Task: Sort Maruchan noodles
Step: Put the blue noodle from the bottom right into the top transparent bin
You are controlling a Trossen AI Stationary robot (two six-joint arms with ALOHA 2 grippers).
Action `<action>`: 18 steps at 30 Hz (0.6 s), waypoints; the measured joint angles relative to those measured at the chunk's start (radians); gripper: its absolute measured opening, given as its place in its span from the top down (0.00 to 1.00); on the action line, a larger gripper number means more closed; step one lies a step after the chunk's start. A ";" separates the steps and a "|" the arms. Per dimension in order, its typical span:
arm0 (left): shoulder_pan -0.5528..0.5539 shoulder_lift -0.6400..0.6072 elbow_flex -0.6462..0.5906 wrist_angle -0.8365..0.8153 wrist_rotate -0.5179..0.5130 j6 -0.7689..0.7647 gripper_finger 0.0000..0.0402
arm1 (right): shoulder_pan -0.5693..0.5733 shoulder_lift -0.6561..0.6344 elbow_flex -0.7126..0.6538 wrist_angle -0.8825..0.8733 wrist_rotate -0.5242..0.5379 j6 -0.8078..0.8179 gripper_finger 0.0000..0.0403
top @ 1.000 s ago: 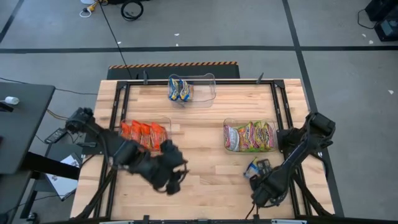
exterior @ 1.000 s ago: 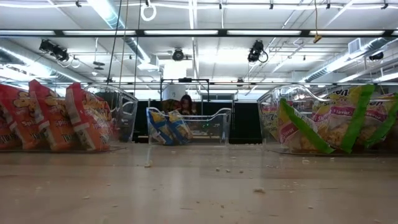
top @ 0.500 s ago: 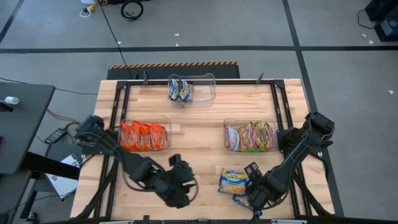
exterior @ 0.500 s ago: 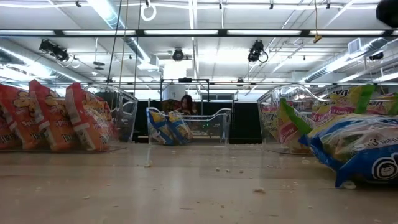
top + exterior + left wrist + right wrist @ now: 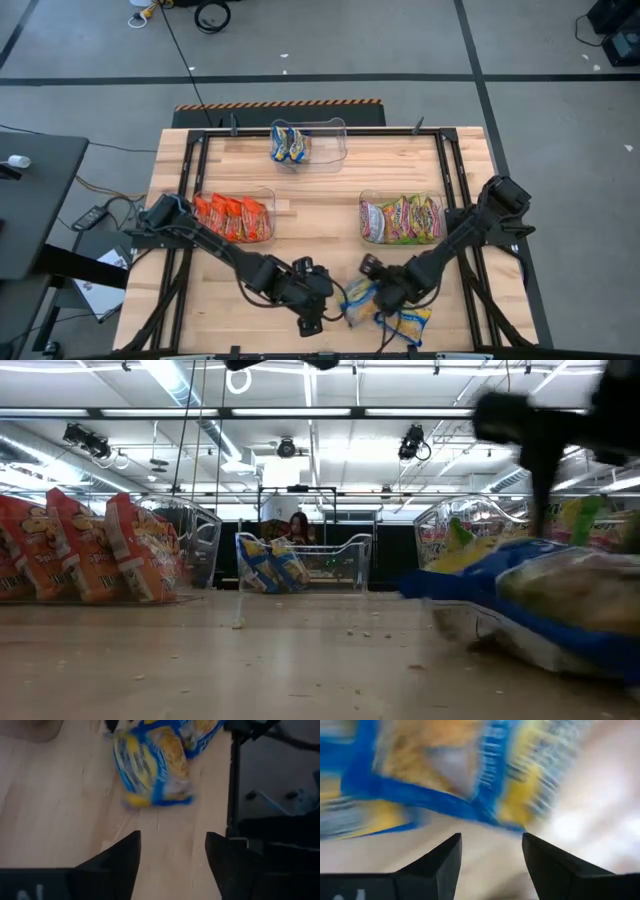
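Observation:
Two blue-and-yellow noodle packets lie flat by the table's near edge, one (image 5: 358, 300) (image 5: 152, 762) left of the other (image 5: 407, 322) (image 5: 545, 605). My right gripper (image 5: 385, 303) (image 5: 490, 845) is open just above them, between the two. My left gripper (image 5: 320, 320) (image 5: 172, 842) is open, well above the table just left of the nearer packet and pointing at it. Other packets stand on edge in three clear bins. My right gripper is open close over the blue-and-yellow packets (image 5: 470, 775), coming from above. Whether a finger touches one I cannot tell, since the view is blurred.
The bin of orange-red packets (image 5: 233, 217) is at the left. The bin of silver-green-pink packets (image 5: 402, 218) is at the right, under the right arm's reach. A bin with blue-and-yellow packets (image 5: 300, 143) stands at the far edge. Bare wood lies mid-table, and crumbs (image 5: 350, 632) dot it.
My left gripper has swept toward the near edge and to the right, ending beside the packets. My right gripper has moved left along the near edge. Two blue-and-yellow packets, of which only a blue scrap showed a second ago, now lie spread on the table, one shifted left.

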 joint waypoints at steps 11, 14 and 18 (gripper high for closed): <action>0.066 0.001 -0.218 0.232 0.146 -0.284 0.30 | 0.023 0.000 0.184 -0.152 0.151 0.254 0.47; 0.060 0.001 -0.350 0.447 0.176 -0.505 0.30 | 0.064 -0.002 0.217 -0.244 0.091 0.456 0.47; 0.044 0.001 -0.480 0.614 0.128 -0.785 0.30 | 0.139 -0.002 0.222 -0.289 0.027 0.680 0.47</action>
